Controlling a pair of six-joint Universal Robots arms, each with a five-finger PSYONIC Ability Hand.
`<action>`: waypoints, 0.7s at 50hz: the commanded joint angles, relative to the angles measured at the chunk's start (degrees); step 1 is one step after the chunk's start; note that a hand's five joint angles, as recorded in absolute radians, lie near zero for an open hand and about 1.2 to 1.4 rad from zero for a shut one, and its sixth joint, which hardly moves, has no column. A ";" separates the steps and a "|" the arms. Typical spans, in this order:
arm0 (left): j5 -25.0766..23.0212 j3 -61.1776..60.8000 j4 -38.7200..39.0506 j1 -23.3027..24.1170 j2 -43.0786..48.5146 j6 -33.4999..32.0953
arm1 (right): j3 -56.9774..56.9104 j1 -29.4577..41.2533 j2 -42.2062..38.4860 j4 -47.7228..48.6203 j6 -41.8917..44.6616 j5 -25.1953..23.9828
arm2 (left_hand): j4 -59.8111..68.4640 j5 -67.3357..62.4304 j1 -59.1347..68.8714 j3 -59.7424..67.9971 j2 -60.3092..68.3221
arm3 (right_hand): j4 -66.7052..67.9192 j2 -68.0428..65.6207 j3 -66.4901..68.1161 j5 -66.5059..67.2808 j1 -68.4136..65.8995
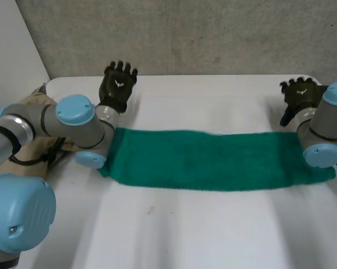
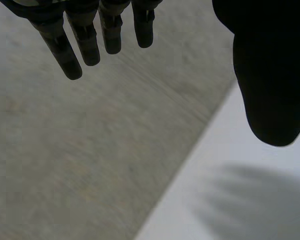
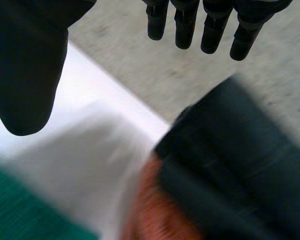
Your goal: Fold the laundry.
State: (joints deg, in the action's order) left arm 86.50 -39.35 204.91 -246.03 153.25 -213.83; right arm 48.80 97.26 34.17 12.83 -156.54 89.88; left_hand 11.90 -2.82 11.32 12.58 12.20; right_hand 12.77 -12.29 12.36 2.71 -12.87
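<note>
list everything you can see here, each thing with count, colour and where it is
towel: one, green, laid long across the table between the arms
cloth pile: one, beige, at the table's left edge, under the left arm
dark thing: one, blue-black, below the right hand's fingertips, near the table's edge; too blurred to identify
orange-brown thing: one, beside the dark thing; too blurred to identify
table: one, white
arms: two, grey with light-blue caps, one at each end of the towel
left hand: one, black, open, beyond the towel's left end
right hand: one, black, open, near the table's far right corner
</note>
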 commanded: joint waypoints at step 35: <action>-3.35 -46.87 2.60 0.82 -37.94 12.83 | 44.54 -19.12 25.15 -2.63 17.15 -11.48 | -1.86 2.77 -1.27 -2.53 -2.15 | 67.23 -67.71 67.64 67.29 -67.13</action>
State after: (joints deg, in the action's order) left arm 82.94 -86.13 207.54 -245.51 116.03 -200.88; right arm 94.22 81.07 60.61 7.26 -138.59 76.45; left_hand 11.90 -2.82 11.32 12.57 12.07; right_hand 62.79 -64.47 62.94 52.39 -62.94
